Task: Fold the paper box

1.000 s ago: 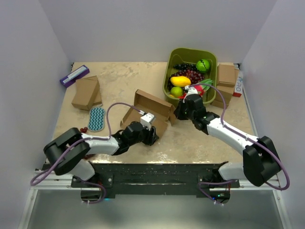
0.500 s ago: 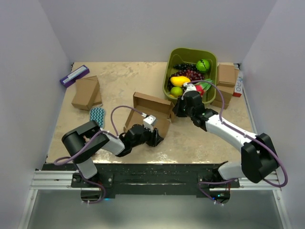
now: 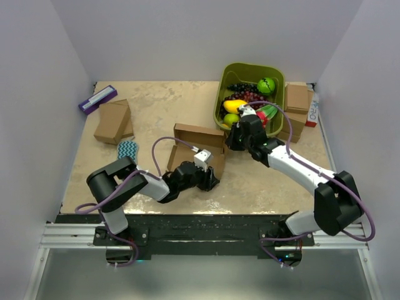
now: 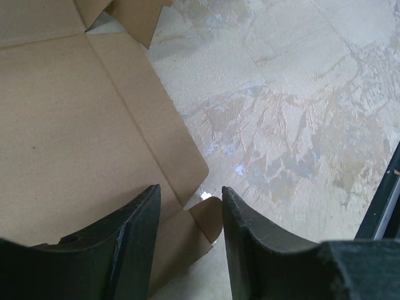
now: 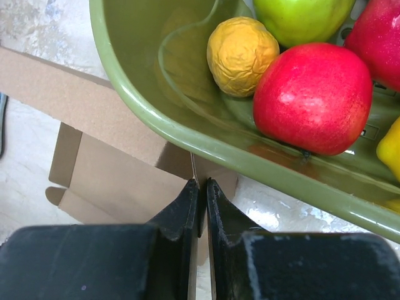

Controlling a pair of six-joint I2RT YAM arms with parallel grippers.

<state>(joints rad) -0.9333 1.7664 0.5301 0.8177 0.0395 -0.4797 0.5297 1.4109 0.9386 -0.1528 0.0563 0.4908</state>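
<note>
In the top view, the left arm lies low from the lower left, elbow bent, wrist at centre. The left gripper [image 4: 190,199] stands half open astride a corner tab of the paper box [image 3: 199,135], which sits mid-table. The right arm stretches up-left, and the right gripper [image 5: 201,187] is pinched on the box's thin end flap beside the green bin [image 5: 144,106].

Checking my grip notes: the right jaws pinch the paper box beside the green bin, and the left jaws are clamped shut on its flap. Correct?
Only the left is wrong: the left wrist view shows the left gripper with jaws apart, straddling a tab of the paper box. The right gripper does pinch the box beside the green bin.
</note>
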